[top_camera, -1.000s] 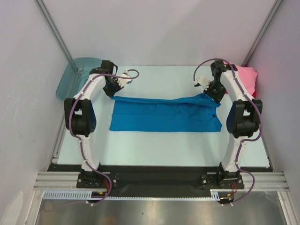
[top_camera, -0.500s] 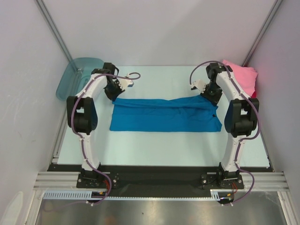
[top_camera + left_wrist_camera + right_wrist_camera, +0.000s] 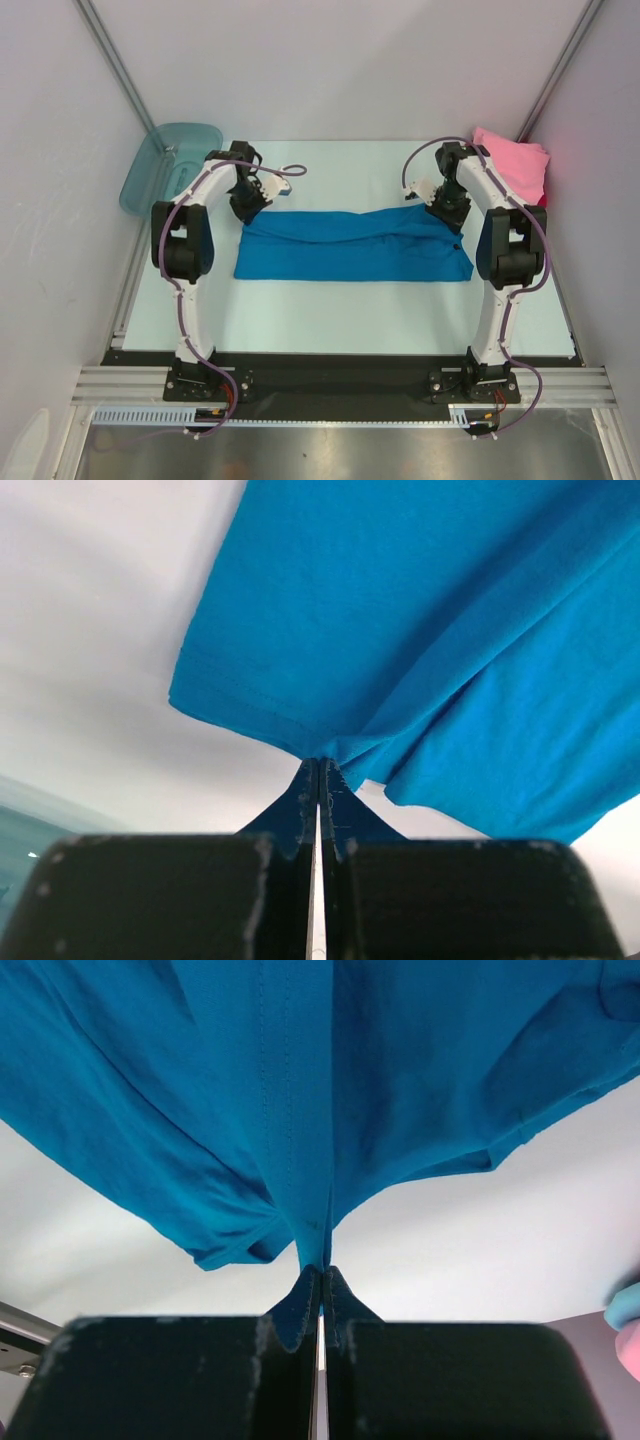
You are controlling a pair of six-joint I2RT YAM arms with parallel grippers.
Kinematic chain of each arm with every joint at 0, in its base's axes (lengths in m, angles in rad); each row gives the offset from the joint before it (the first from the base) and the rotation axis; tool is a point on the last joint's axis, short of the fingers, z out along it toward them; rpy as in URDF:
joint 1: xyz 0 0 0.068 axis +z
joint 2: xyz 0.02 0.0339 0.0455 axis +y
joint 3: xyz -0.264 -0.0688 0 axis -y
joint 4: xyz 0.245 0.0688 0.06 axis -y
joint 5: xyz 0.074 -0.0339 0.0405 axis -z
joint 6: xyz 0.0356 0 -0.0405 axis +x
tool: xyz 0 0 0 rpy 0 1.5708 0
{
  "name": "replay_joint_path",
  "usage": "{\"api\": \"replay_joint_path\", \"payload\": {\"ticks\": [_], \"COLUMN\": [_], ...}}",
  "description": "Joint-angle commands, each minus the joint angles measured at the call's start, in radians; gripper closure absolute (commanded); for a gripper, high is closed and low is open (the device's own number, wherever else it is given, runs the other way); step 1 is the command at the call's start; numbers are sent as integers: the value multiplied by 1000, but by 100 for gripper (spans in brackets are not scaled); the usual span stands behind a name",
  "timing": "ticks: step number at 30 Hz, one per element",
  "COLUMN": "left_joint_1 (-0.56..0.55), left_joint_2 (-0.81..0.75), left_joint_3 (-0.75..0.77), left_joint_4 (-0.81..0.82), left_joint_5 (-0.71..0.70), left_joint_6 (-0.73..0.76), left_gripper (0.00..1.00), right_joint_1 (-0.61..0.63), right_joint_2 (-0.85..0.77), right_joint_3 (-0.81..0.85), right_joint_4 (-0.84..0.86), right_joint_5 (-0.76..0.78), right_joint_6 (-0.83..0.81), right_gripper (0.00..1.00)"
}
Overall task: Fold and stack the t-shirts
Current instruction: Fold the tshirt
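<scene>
Over the last second both arms have swung their elbows inward and the two claws have crept a little toward each other. This uncovers more of the pink t-shirt (image 3: 515, 165) behind the right arm, while the blue t-shirt (image 3: 350, 248) has hardly shifted.

That blue shirt lies in the middle of the table (image 3: 350, 315) as a long band running left to right, its near edge flat and the cloth between its near and far edges raised at both ends. The left claw (image 3: 318, 768) is clamped together partway along the left end, and the cloth fans away from its tips with a hemmed edge hanging free. The right claw (image 3: 320, 1272) is pinched shut partway along the right end, where a seam and several folds gather into its tips.

The step in hand looks like the lengthwise fold. Both claws are lowering the held cloth onto the rest of the shirt. That move probably calls for both arms to travel together at the same height, so the band stays taut and lands square rather than twisted.

The pink shirt sits in a heap at the far right corner, close to the right arm's elbow. A teal tub (image 3: 165, 160) leans at the far left, beside the left arm. Neither lies in the path of the fold. The loose folds near the right claw seem the likelier trouble.
</scene>
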Motion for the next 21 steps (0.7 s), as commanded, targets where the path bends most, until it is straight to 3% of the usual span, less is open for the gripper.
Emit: {"api": "replay_joint_path", "payload": {"ticks": [1, 21], "left_joint_1": [-4, -8], "left_joint_2": [-8, -9], "left_joint_3": [19, -4], "left_joint_4": [-30, -110], "left_joint_5": [6, -39], "left_joint_6": [40, 116], "left_gripper": [100, 100], "right_joint_1": [6, 20], "right_joint_2": [-11, -6], "right_joint_3": [5, 21], "right_joint_4": [-11, -24], "right_joint_5": [-4, 1], "right_joint_6": [-1, -10], "right_gripper": [100, 100]}}
